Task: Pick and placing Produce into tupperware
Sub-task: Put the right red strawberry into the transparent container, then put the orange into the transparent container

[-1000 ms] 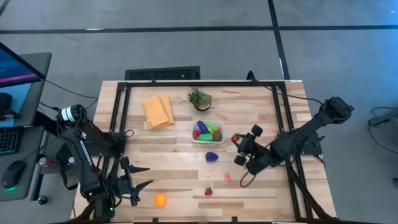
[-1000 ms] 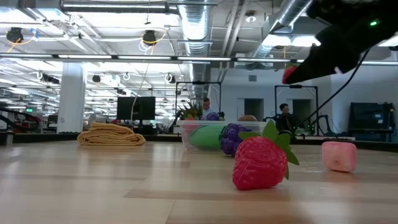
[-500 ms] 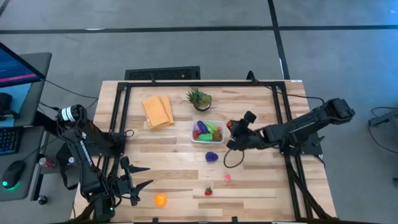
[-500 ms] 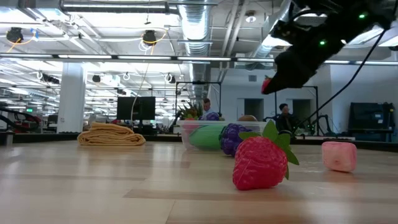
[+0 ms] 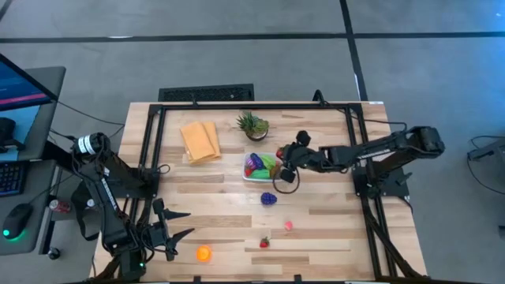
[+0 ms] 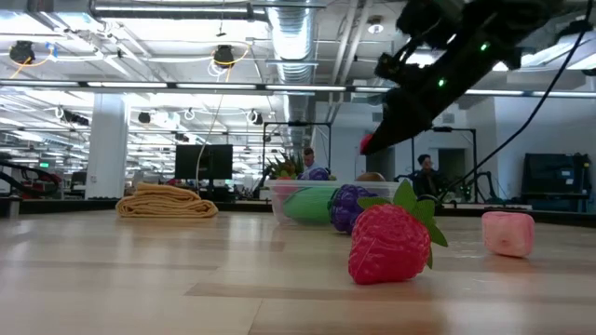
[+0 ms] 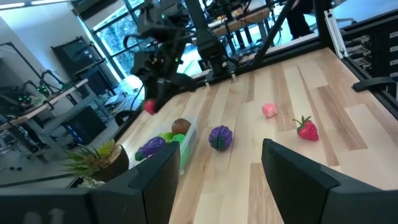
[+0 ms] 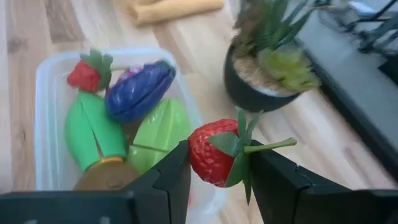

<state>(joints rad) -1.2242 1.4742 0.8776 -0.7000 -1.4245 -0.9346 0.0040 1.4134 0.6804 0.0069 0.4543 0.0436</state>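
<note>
A strawberry sits pinched between the right jaws, its green leaves and stem sticking out past the fingers. The right jaws hang in the air above the right end of the tupperware, near the middle of the table. In the tupperware lie a purple eggplant, green pieces, a brown piece and another small strawberry. In the low view the held strawberry is clearly above the container's rim.

Just toward the front edge from the tupperware lies a purple grape bunch. Nearer the front edge lie a pink piece and a loose strawberry, with an orange fruit close to the front-left corner.

Toward the far edge stand a potted plant and a folded yellow cloth.

The left jaws stand partly apart, holding nothing, at the front-left corner.
</note>
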